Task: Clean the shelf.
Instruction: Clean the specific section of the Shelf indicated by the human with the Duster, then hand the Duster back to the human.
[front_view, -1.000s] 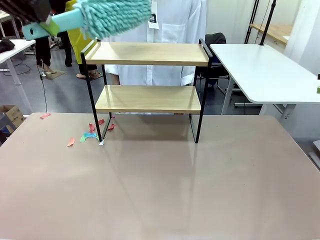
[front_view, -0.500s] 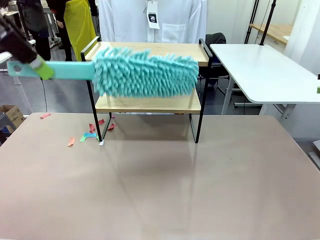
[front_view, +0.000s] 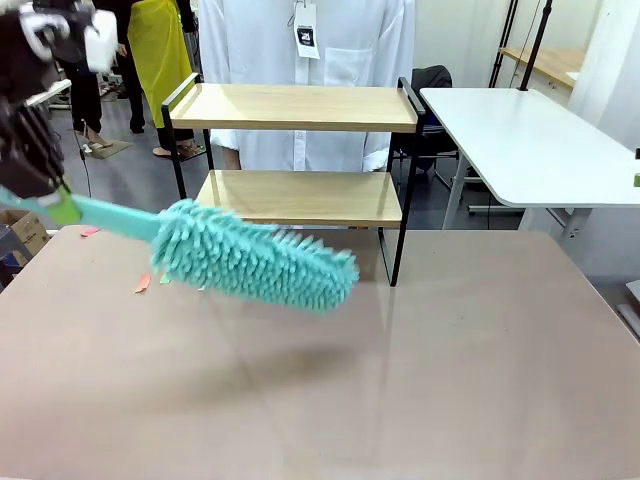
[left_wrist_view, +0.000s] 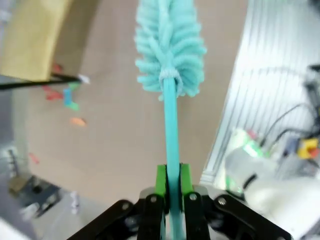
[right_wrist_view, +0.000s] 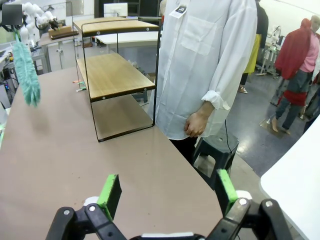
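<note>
Shelf: on desk
Left end effector: clamped on duster handle
Right end effector: wide, nothing held
Coat tag: print unreadable

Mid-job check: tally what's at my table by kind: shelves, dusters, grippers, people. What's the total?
shelf: 1
duster: 1
grippers: 2, the left gripper shut on the duster's handle and the right gripper open
person: 1
Total: 5
The paper scraps by the shelf's foot are left uncounted, because the duster hides some.
</note>
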